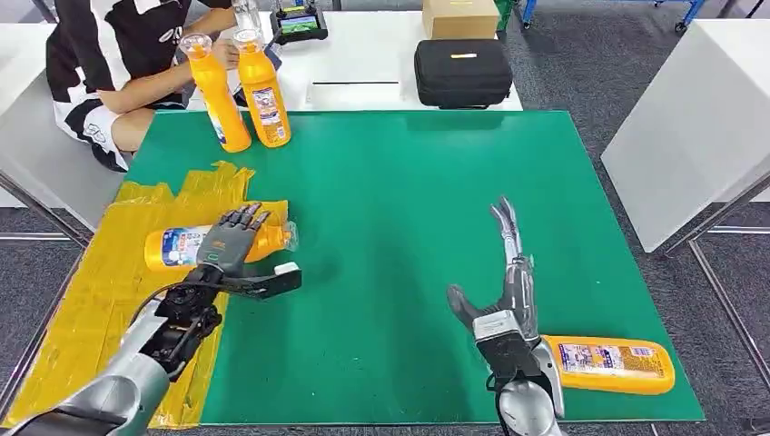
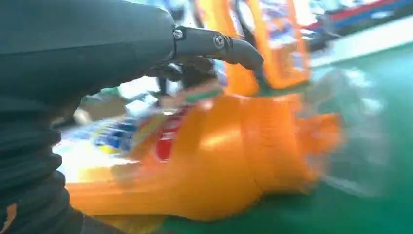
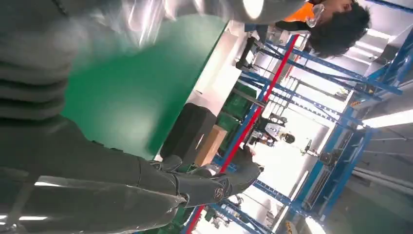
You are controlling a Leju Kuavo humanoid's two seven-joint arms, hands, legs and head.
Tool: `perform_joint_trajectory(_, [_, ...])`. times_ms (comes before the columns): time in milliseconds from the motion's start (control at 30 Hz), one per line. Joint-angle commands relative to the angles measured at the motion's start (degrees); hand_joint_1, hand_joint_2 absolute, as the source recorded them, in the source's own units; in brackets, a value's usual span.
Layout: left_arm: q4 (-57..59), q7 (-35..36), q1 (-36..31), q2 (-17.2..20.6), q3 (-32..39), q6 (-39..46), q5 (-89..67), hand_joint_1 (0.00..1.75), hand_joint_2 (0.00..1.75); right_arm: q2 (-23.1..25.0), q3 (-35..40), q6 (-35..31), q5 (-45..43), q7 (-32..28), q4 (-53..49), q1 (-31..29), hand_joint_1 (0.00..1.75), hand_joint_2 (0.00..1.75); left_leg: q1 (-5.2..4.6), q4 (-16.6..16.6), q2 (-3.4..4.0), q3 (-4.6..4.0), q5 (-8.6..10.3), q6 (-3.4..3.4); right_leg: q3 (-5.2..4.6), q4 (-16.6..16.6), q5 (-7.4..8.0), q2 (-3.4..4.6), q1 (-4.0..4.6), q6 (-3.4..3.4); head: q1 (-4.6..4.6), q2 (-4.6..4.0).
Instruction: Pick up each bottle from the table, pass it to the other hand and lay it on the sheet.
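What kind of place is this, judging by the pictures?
Probably a robot test lab or workshop: a green work table, blue metal racking under strip lights, and a person seated beside the table.

head view looks down on green mat; wrist views close, turned.
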Motion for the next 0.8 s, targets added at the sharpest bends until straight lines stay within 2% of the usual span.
perform_joint_trajectory(33, [-1.58,12.83,-0.98,0.69,-3.9,7.81,-2.78,0.0,0.0,-0.37,-0.11,-0.5,0.23,0.77,3.48,-2.53,0.0,1.75,0.06,-0.01,0.07,0.16,-0.07,-0.15,0.16,-0.03,-0.05,-0.01,0.05,0.01,-0.02,0.0])
perform_joint_trajectory(100, [-6.21,17.26,0.3,1.71,-6.46,8.9,-2.78,0.0,0.0,-0.61,-0.28,-0.34,-0.31,1.0,2.95,-2.34,0.0,1.75,0.06,-0.01,0.0,0.14,-0.06,-0.15,0.15,-0.03,-0.06,-0.08,0.05,0.01,0.0,0.0])
perform_joint_trajectory(200, [-20.45,21.39,5.07,2.43,-3.61,18.01,-2.78,0.0,0.0,-1.57,-0.26,-2.66,3.14,1.37,-0.19,-1.28,0.0,1.75,0.07,0.01,-0.05,0.21,-0.13,-0.18,0.23,-0.02,-0.11,-0.08,0.07,0.02,-0.02,0.0])
perform_joint_trajectory(233, [-34.52,18.2,9.61,0.36,1.39,18.04,-2.08,0.0,0.0,-2.14,-0.37,-3.51,5.81,2.19,-1.59,-0.71,0.0,1.75,0.06,0.01,-0.02,0.04,-0.06,-0.11,0.05,-0.03,-0.03,-0.03,0.05,0.02,-0.02,0.0])
perform_joint_trajectory(267, [-43.01,11.76,13.13,-2.64,7.09,18.04,-1.23,0.0,0.0,-2.77,-0.52,-3.51,8.38,3.36,-3.4,0.17,0.0,1.75,0.08,0.06,0.0,0.09,-0.14,-0.15,0.12,0.01,-0.1,-0.04,0.07,0.04,-0.02,0.0])
perform_joint_trajectory(367, [-43.01,11.76,13.13,-2.64,7.09,18.04,-1.23,0.0,0.0,-2.77,-0.52,-3.51,8.38,3.36,-3.4,0.17,0.0,1.75,0.05,0.05,-0.05,0.02,-0.09,-0.1,0.05,0.0,-0.09,-0.13,0.05,0.05,-0.04,0.0])
perform_joint_trajectory(400, [-45.77,9.42,14.4,-3.71,8.73,18.04,0.04,0.0,0.0,-3.21,-0.83,-3.36,9.13,3.72,-4.54,0.91,0.0,1.75,0.06,0.04,-0.06,0.16,-0.15,-0.13,0.18,-0.02,-0.15,-0.16,0.06,0.06,0.0,0.0])
perform_joint_trajectory(433, [-50.24,-10.68,15.47,-12.0,18.96,18.04,16.45,0.0,0.0,-3.74,-1.2,-3.23,13.53,4.77,-5.98,2.01,0.0,1.75,0.07,0.05,-0.08,0.31,-0.22,-0.17,0.35,-0.01,-0.23,-0.19,0.07,0.08,0.02,0.0])
perform_joint_trajectory(467, [-50.24,-10.68,15.47,-12.0,18.96,18.04,16.45,0.0,0.0,-3.74,-1.2,-3.23,13.53,4.77,-5.98,2.01,0.0,1.75,0.04,0.08,-0.26,0.04,-0.13,-0.1,0.14,0.0,-0.15,-0.24,0.05,0.08,0.0,0.0])
perform_joint_trajectory(533, [-48.36,-23.11,16.19,-15.03,20.06,18.04,33.42,0.0,0.0,-5.31,-1.89,-0.52,19.69,6.59,-9.65,4.27,0.0,1.75,0.06,0.1,0.01,0.13,-0.2,-0.16,0.16,0.0,-0.13,-0.02,0.06,0.05,-0.07,0.0])
perform_joint_trajectory(633, [-51.53,-25.91,19.65,-11.73,13.64,6.99,54.34,0.0,0.0,-8.71,-3.11,11.13,31.33,11.49,-16.18,8.71,0.0,1.75,-0.02,-0.01,-0.29,0.25,-0.19,-0.11,0.34,-0.08,-0.22,-0.37,0.01,0.07,0.0,0.0])
perform_joint_trajectory(667, [-50.74,-26.51,19.92,-11.24,13.46,6.32,55.12,0.0,0.0,-11.24,-2.82,14.67,32.7,11.8,-17.94,9.83,0.0,1.75,-0.12,-0.05,-0.28,0.15,-0.13,-0.05,0.18,-0.05,-0.15,-0.27,-0.08,0.05,-0.04,0.0])
perform_joint_trajectory(767, [-46.77,-29.1,19.28,-10.52,13.29,3.53,60.23,0.0,0.0,-16.79,-5.75,18.7,33.64,12.76,-20.41,12.89,0.0,1.75,-0.06,-0.03,-0.33,0.27,-0.2,-0.1,0.35,-0.09,-0.21,-0.37,-0.01,0.06,-0.04,0.0])
perform_joint_trajectory(800, [-45.59,-29.88,19.26,-10.44,13.43,3.01,61.74,0.0,1.75,-19.33,-7.5,21.18,33.29,13.16,-21.8,14.82,0.0,1.75,-0.07,-0.03,-0.36,0.38,-0.25,-0.14,0.45,-0.07,-0.28,-0.43,-0.02,0.07,-0.02,0.0])
